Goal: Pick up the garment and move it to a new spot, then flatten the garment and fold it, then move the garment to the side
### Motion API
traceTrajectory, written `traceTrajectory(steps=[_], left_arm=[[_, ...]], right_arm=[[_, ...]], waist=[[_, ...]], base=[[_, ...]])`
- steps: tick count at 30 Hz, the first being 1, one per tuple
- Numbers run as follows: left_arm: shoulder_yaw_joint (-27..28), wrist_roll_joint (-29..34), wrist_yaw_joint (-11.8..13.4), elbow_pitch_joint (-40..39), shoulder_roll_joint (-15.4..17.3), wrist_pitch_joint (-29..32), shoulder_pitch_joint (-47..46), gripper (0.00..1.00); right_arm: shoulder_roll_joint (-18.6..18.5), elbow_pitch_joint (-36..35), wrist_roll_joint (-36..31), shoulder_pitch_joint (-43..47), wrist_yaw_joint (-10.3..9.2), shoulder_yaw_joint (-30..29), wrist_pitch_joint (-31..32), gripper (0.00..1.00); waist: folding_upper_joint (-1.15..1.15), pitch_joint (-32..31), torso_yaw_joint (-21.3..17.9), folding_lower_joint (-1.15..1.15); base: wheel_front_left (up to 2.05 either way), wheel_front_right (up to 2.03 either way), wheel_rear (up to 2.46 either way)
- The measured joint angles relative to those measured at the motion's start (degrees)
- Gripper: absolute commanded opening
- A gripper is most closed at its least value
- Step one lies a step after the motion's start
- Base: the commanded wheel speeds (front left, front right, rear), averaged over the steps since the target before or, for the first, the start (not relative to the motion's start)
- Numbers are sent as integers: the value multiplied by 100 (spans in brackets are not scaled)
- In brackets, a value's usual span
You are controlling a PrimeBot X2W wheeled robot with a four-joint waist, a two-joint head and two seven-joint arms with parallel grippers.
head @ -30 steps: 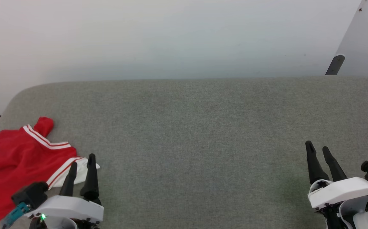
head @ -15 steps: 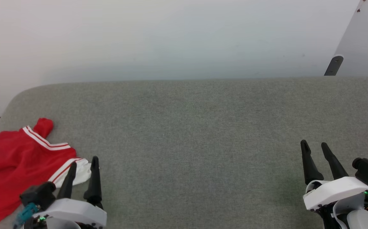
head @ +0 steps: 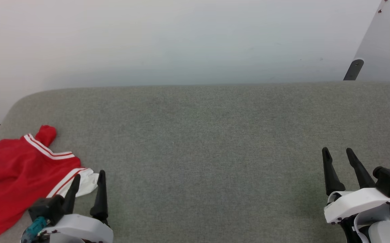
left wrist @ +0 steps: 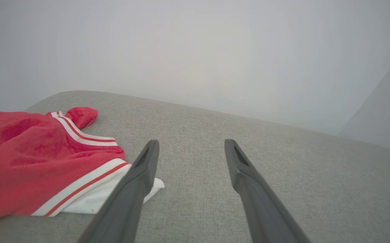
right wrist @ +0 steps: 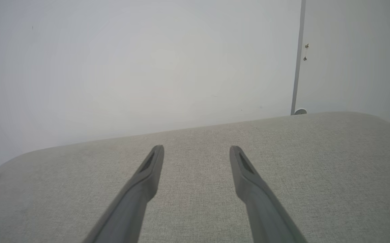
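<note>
Garment point(head: 16, 175): axis diagonal, white sleeve point(head: 87, 182) rightward

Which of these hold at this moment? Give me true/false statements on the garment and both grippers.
1. The garment lies crumpled at the left end of the gray surface. True.
2. The left gripper and the right gripper both stand open. True.
3. The left gripper is shut on the garment. False: it stands open at the garment's edge, gripping nothing.
4. The right gripper hovers over the garment. False: it is over bare surface, far to the right.
</note>
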Motion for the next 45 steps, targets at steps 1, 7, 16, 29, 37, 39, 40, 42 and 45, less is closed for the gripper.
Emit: traceTrajectory(steps=[1, 7, 16, 29, 37, 39, 40, 42, 45], left_arm=[[1, 38, -7, 11, 0, -21, -1, 100], [37, 296, -31, 52, 15, -93, -24, 100], [96, 668, -75, 126, 57, -200, -48, 100], [119, 987, -132, 325, 78, -342, -82, 100], [34, 1244, -151, 404, 91, -416, -163, 100], [5, 1267, -152, 419, 90, -438, -215, 100], [-25, 1263, -153, 430, 91, -438, -228, 100], [-93, 1260, -157, 474, 116, -439, -241, 100], [-102, 1184, -157, 501, 159, -439, -280, 100]], right_arm=[[4, -4, -45, -1, 0, -10, -8, 100], [7, -26, -338, -2, 0, -33, -86, 100], [47, -49, -692, -2, 0, -103, -186, 100], [51, -48, -1018, -2, 0, -103, -336, 100], [58, -54, -1276, -19, 1, -213, -416, 100], [69, -64, -1306, -19, 1, -247, -421, 100], [71, -73, -1307, -18, 1, -267, -431, 100], [84, -86, -1301, -14, 1, -277, -434, 100], [94, -83, -1279, -9, 1, -255, -435, 100]], waist=[[0, 1, -1, 0], [0, 12, 10, 0], [0, 20, 16, 0], [0, 45, 25, 0], [0, 91, 147, 0], [0, 103, 201, 0], [0, 106, 236, 0], [0, 116, 314, 0], [0, 132, 470, 0]], base=[[0, 0, 0], [0, 0, 0], [0, 0, 0], [0, 0, 0], [0, 0, 0], [0, 0, 0], [0, 0, 0], [0, 0, 0], [0, 0, 0]])
